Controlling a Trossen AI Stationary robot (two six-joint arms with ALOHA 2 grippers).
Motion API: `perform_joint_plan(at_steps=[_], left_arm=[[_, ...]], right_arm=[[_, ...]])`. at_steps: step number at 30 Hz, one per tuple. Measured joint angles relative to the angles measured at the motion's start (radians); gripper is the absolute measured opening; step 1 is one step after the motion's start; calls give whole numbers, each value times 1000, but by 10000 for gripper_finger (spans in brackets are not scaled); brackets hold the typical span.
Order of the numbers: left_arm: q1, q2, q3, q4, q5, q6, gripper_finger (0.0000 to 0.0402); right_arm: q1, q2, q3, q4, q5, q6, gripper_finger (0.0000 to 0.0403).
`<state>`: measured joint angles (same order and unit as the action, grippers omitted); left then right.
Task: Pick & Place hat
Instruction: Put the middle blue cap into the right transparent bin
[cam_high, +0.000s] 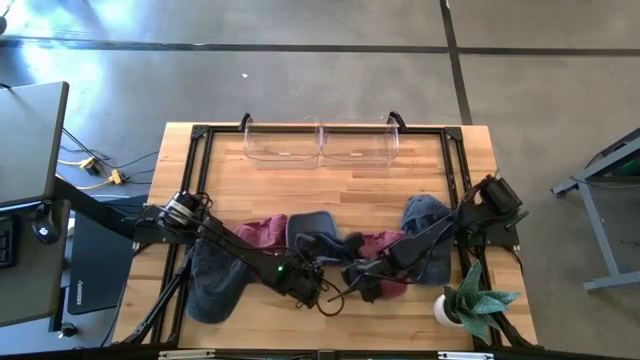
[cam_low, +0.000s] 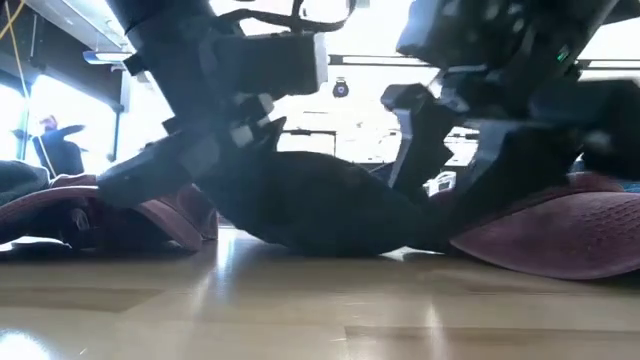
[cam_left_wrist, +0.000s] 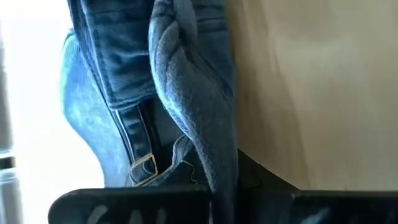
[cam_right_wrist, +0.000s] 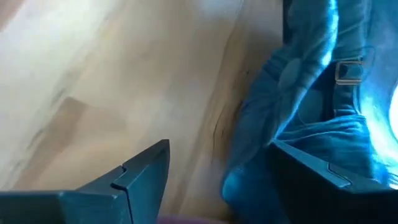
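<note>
- My left pincer (cam_high: 318, 285) grips the soft blue denim cap (cam_high: 313, 237), strap with metal buckle toward me.
- My right pincer (cam_high: 362, 283) is spread open over the wooden surface (cam_high: 350, 190), beside the cap.

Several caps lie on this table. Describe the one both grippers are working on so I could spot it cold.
On the wooden table, look along the near edge, opposite the two clear plastic bins. Amid the row of caps, the dark blue denim cap lies at the centre, where the left gripper and right gripper meet. Maroon caps flank it, and its back strap has a brass buckle.
</note>
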<state>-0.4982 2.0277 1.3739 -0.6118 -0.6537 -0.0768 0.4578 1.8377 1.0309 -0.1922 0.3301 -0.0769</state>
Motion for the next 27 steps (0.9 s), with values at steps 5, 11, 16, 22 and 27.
perform_joint_plan(at_steps=[5, 11, 16, 22, 27], left_arm=[[-23, -33, 1, 10, -58, -2, 3], [-33, -58, 2, 44, -32, 11, 16], [-11, -62, 2, 29, 48, 29, 77], [34, -63, 23, -136, 114, 41, 199], [33, -65, 41, -319, 0, -52, 266]], right_arm=[[-24, 31, 0, 73, -8, -22, 218], [-35, 28, 1, 181, -43, -43, 90], [-54, 27, 2, 182, -48, -32, 14], [-94, 12, 0, 167, -50, 12, 7], [-151, -72, 1, 127, -49, 55, 9]])
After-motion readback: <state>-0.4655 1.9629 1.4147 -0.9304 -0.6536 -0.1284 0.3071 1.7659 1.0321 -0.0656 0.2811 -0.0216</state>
